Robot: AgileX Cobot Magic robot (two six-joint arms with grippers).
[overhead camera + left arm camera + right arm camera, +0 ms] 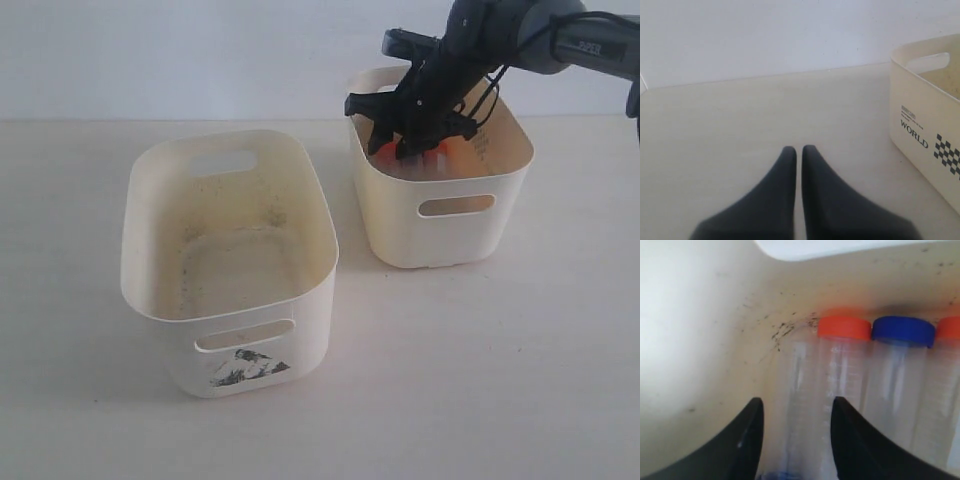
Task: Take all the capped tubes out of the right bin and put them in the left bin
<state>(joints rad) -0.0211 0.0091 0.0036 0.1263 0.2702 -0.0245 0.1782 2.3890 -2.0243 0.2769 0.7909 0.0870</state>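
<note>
The right bin [478, 225] stands at the back right, and my right gripper [412, 140] reaches down into it. In the right wrist view, three capped tubes lie side by side on its speckled floor: an orange-capped one [844, 328], a blue-capped one [904, 331] and a second orange cap [950, 328] at the frame's edge. My right gripper [796, 402] is open, its fingers astride a clear tube [796, 375] with no cap showing at its far end. The left bin [300, 290], with a black sticker, holds no tubes. My left gripper [799, 149] is shut, holding nothing, over bare table.
A cream bin wall [925, 120] printed "WORLD" with a checker pattern stands close beside the left gripper. The two bins stand a small gap apart. The right arm [560, 35] comes in from the upper right. The left arm does not show in the exterior view.
</note>
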